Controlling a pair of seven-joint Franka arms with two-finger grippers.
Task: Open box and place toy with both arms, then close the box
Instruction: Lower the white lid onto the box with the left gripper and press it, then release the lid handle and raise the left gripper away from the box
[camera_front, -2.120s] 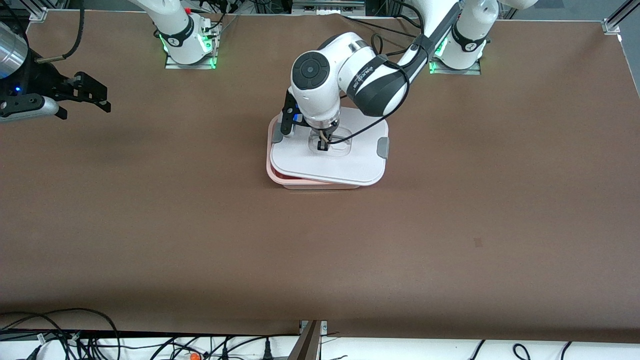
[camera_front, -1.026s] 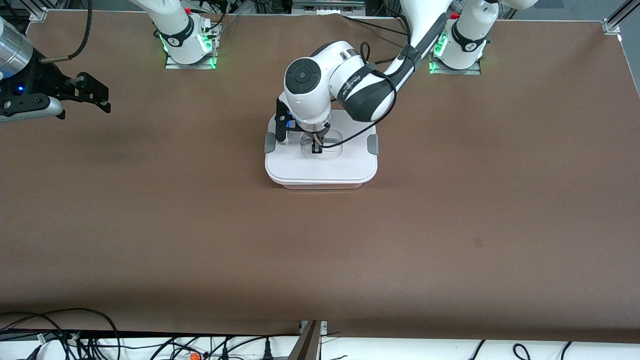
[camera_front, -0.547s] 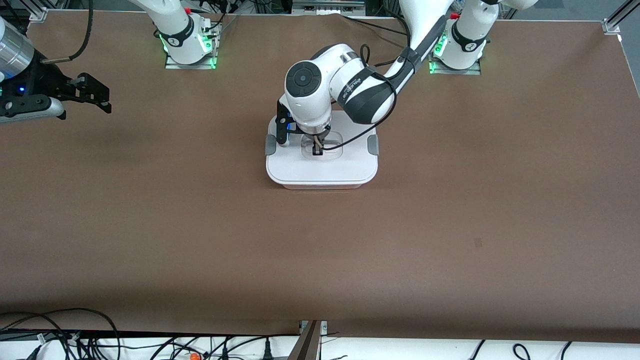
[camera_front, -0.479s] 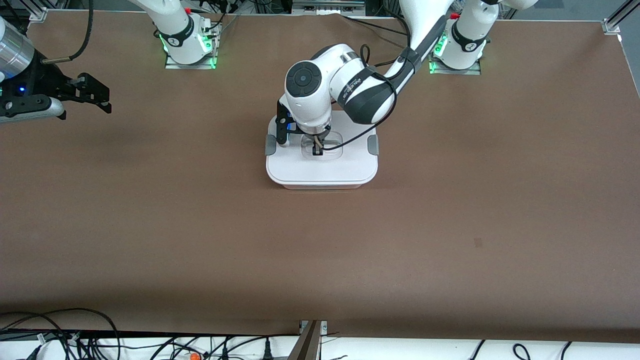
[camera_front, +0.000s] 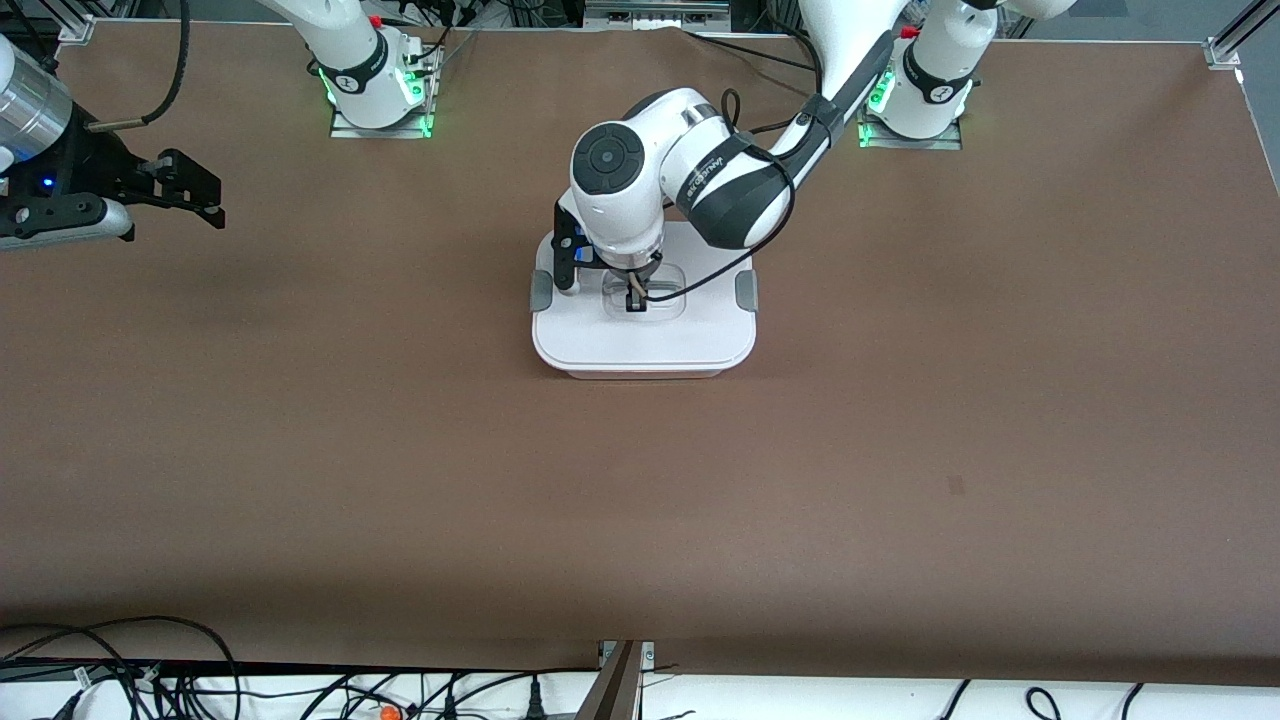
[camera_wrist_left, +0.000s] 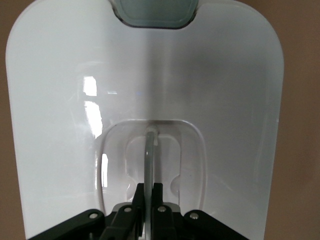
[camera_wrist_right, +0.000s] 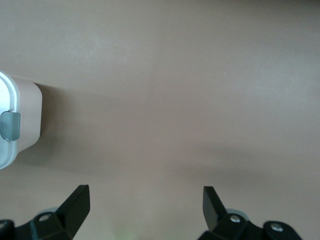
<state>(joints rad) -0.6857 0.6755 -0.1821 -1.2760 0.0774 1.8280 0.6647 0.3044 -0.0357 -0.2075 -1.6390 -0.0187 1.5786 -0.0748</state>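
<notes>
Since two seconds ago, when we had the lid (camera_front: 643, 335) skewed over the pink base, it has swung square and now sits flush on the box (camera_front: 642, 371) at mid-table. Our left gripper (camera_front: 635, 301) is down in the recessed handle well, its fingers (camera_wrist_left: 156, 194) pressed together on the clear handle (camera_wrist_left: 148, 160). Our right gripper (camera_front: 190, 190) waits over bare table toward the right arm's end, its fingers (camera_wrist_right: 77, 202) spread wide and empty. We cannot see the toy anywhere; we take it to be inside, under the lid. Both grey clips (camera_front: 746, 290) look level with the lid's edges. The risk, as we judge it, is in letting go: if we rise before the fingers part, we drag the lid up again, and a lid merely resting, not pressed down, could shift.
</notes>
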